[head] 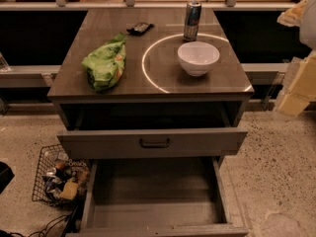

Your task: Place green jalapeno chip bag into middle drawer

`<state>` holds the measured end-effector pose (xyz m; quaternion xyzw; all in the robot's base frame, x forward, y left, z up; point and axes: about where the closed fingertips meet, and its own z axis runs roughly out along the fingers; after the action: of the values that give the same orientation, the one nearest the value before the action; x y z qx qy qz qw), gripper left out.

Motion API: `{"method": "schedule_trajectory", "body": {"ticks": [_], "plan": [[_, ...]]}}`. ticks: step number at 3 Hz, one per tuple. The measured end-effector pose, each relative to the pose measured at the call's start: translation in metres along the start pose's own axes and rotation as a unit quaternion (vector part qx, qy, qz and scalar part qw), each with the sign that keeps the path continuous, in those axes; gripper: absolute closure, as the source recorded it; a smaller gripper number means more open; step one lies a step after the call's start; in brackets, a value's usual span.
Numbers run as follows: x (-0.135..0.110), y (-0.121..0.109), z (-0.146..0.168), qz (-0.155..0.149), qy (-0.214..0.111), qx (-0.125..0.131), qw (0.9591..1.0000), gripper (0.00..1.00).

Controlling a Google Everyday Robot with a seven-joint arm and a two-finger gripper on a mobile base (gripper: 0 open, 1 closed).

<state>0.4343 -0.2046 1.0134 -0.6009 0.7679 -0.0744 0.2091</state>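
Observation:
The green jalapeno chip bag (105, 63) lies on the left part of the brown cabinet top (148, 80), wrinkled and shiny. The middle drawer (153, 216) is pulled far out at the bottom, its flat floor bare. My gripper (293, 98) shows as pale blocky parts at the right edge, beside the cabinet's right front corner. It is far from the bag and holds nothing that I can see.
A white bowl (198, 58), an upright can (192, 20) and a small dark flat packet (139, 28) also sit on the top. The drawer with a dark handle (154, 143) is slightly out above. A wire basket of snacks (58, 177) stands on the floor at left.

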Motion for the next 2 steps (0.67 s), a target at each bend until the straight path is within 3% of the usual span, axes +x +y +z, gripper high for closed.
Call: {"method": "schedule_trajectory", "body": {"ticks": [1,2], "plan": [[-0.002,-0.002,-0.003,-0.001,-0.004,0.006,1.0,0.0],[-0.028,-0.03,0.0,0.01,-0.077,0.047,0.9959,0.0]]}}
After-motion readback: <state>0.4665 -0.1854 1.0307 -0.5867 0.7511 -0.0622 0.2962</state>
